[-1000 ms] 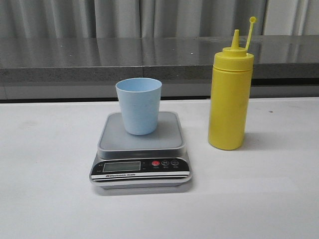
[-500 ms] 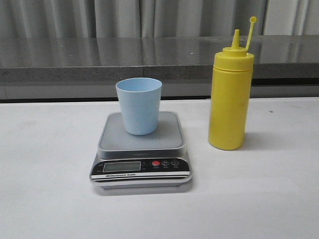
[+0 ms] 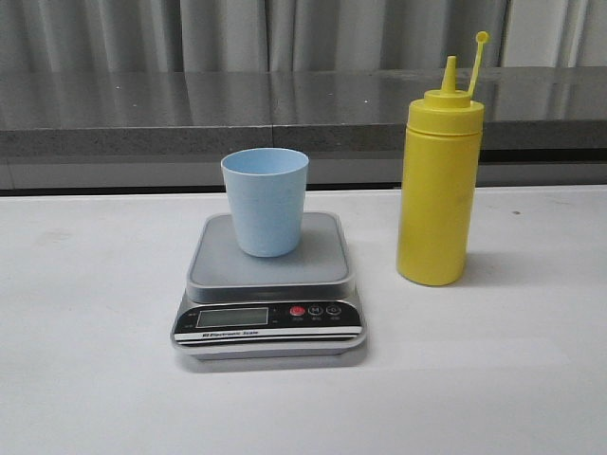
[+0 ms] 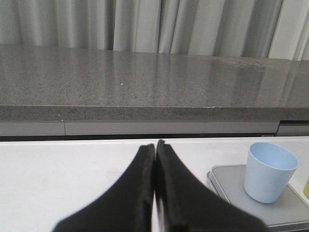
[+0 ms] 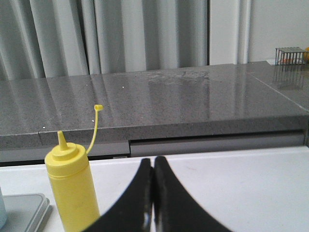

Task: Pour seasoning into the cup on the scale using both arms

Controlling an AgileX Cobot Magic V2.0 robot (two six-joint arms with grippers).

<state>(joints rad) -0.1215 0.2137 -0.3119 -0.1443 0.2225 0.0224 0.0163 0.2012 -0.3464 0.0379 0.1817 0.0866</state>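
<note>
The pale blue cup (image 3: 265, 200) stands upright on the silver-grey scale (image 3: 268, 284) at the table's middle. The yellow seasoning bottle (image 3: 436, 180) stands upright to the right of the scale, its cap off and hanging up on its strap. Neither gripper shows in the front view. In the left wrist view my left gripper (image 4: 155, 145) is shut and empty, with the cup (image 4: 269, 171) and scale (image 4: 227, 179) off to its side. In the right wrist view my right gripper (image 5: 153, 161) is shut and empty, the bottle (image 5: 72, 188) apart from it.
A grey stone ledge (image 3: 285, 114) runs along the back of the white table (image 3: 85, 332), with curtains behind it. A small wire rack (image 5: 290, 55) sits on the ledge far off in the right wrist view.
</note>
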